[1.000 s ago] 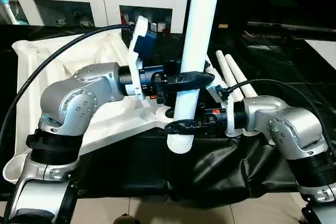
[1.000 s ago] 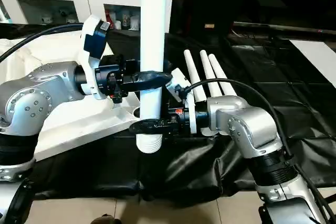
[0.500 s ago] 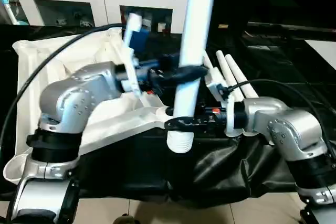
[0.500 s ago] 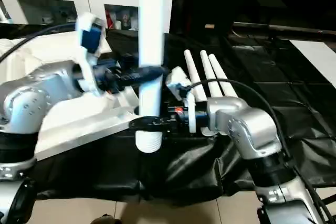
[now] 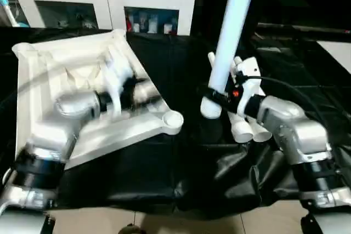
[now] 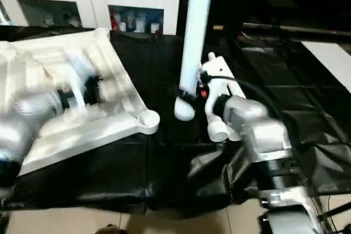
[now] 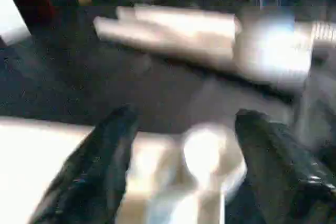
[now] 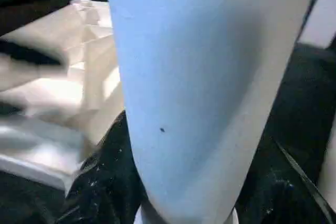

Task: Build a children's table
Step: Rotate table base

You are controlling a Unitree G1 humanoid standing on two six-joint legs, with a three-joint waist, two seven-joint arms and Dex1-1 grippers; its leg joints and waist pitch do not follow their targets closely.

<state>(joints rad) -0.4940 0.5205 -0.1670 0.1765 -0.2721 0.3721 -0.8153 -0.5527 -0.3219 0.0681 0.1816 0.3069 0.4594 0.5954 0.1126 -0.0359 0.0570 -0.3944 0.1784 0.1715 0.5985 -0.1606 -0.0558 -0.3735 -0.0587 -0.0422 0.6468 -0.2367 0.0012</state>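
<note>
A white leg is held nearly upright in the right pincer, its threaded end just above the black-draped tabletop. The left pincer is spread wide, empty, over the upturned table top, its corner socket between the fingers.

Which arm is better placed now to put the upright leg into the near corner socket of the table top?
Right. The right gripper already holds the leg upright beside the corner socket; the left gripper is open, empty, over the table top.
</note>
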